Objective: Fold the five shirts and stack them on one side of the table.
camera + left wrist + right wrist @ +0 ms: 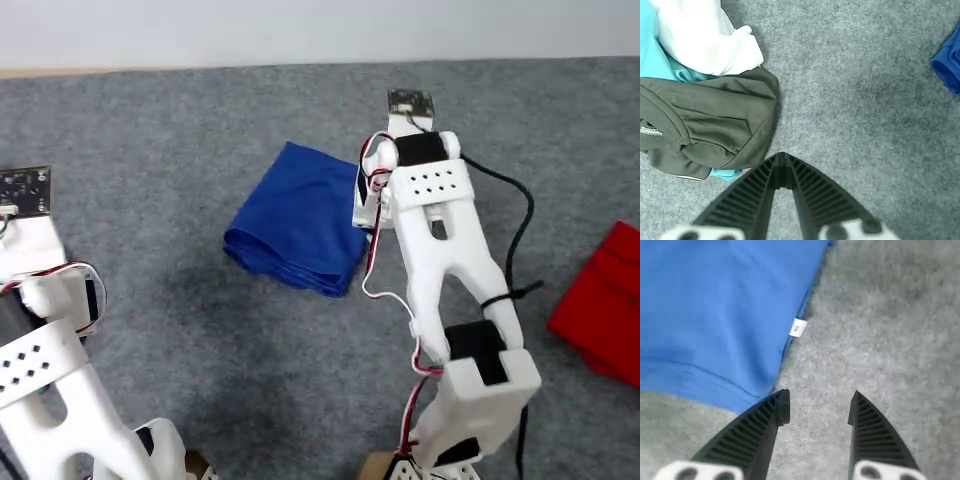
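Note:
A folded blue shirt (300, 215) lies on the grey carpet near the middle of the table. My right gripper (819, 407) hovers open just off the shirt's edge (715, 325), near its small white tag (798, 328), with bare carpet between the fingers. The right arm (440, 240) stretches from the front up to that shirt. My left gripper (783, 162) is shut with nothing in it, beside a heap of a dark grey shirt (710, 125), a white shirt (705, 35) and a turquoise shirt (650, 50). A red shirt (605, 300) lies at the right edge.
The left arm (50, 380) stands at the front left corner. Black cables (515, 225) run along the right arm. Open grey carpet (250, 380) lies between the two arms. A corner of the blue shirt (947, 65) reaches into the left wrist view.

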`<state>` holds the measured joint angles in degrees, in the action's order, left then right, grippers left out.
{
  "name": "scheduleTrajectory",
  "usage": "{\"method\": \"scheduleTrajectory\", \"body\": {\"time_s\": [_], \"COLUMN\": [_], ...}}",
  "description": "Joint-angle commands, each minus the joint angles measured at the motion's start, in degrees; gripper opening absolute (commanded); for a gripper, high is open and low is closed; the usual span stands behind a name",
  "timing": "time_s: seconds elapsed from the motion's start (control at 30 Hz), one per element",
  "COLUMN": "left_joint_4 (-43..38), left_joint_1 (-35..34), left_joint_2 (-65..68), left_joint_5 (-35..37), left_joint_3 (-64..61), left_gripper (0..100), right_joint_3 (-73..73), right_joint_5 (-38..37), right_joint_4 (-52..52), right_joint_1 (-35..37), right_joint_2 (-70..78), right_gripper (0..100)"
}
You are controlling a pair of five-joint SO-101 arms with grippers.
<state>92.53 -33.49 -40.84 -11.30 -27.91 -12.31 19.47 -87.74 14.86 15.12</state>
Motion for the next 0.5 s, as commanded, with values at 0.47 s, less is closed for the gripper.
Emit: {"method": "scheduleTrajectory", "body": {"time_s": [0.47], "left_joint_4": [-0.6], "left_joint_1": [0.3], "left_joint_2": [-1.3], "left_joint_5": [0.3], "left_joint_3": [0.2], "left_gripper": [0], "right_joint_3": [-4.3], "right_joint_5": [8.0], "right_joint_4": [12.4], "right_joint_1": [6.8], "right_joint_2": [6.4], "right_gripper": [20.9]}}
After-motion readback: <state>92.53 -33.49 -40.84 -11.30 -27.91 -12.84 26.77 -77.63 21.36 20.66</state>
